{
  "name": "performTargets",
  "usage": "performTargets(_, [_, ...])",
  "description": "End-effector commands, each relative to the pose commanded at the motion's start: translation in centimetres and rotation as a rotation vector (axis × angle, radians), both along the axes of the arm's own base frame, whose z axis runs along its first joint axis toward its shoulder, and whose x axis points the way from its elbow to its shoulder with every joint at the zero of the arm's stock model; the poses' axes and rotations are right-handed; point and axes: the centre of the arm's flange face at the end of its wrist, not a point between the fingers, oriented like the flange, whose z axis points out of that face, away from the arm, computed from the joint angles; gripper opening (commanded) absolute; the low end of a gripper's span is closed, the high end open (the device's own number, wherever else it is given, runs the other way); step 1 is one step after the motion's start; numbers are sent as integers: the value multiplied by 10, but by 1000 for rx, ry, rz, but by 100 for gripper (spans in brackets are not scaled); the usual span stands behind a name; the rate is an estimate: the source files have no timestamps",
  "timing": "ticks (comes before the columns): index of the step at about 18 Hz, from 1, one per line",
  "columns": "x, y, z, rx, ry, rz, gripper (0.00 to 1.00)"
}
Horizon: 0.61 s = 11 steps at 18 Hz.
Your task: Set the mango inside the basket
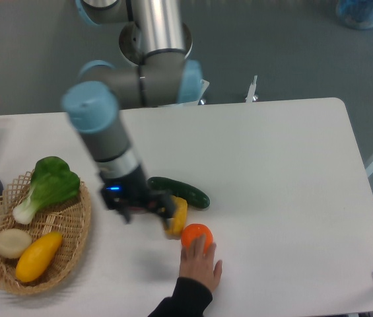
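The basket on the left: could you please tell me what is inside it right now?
The basket holds the mango, a pale round vegetable and a leafy green bok choy. Whatever lies beneath them on the weave is covered.
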Motion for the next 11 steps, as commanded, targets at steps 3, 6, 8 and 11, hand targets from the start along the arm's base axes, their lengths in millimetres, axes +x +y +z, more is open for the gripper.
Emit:
performTargets(3, [-54,-40,-4,-24,-19,-8,100])
performTargets(6, [-121,-100,-9,3,-76,-55,100])
performTargets(8, [-145,-128,-12,-14,-78,-79,100])
performTargets(11, [-171,-162,-14,-43,-76,-107,100])
